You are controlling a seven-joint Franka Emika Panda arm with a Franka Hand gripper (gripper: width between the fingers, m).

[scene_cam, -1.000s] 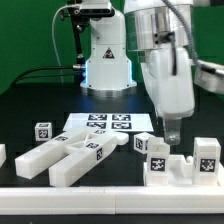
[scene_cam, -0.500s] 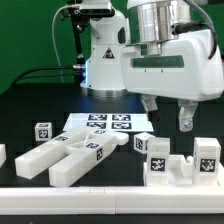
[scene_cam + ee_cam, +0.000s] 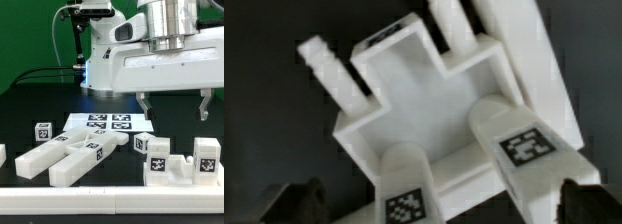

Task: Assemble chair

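While the Panda arm's two-finger gripper hangs high over the black table, I read its jaws as spread wide and holding nothing. Each dark fingertip is free in the air and clear of every part.

The chair lies in loose pieces below it. A glossy white forked plastic part with tagged prongs lies flat toward the exterior view's left. A small white tagged block sits just beside that part's far end. Two white blocky tagged parts stand close together toward the exterior view's right, roughly beneath the gripper but well below it.

The marker board lies flat behind the forked part. A lone small tagged cube stands apart from the board, on the exterior view's left.

From the wrist camera I see a white slab with two tagged prongs lying on the dark surface (probably the two blocky parts, though I cannot tell for sure). The dark fingertips show at the frame's edge, well apart and touching nothing.
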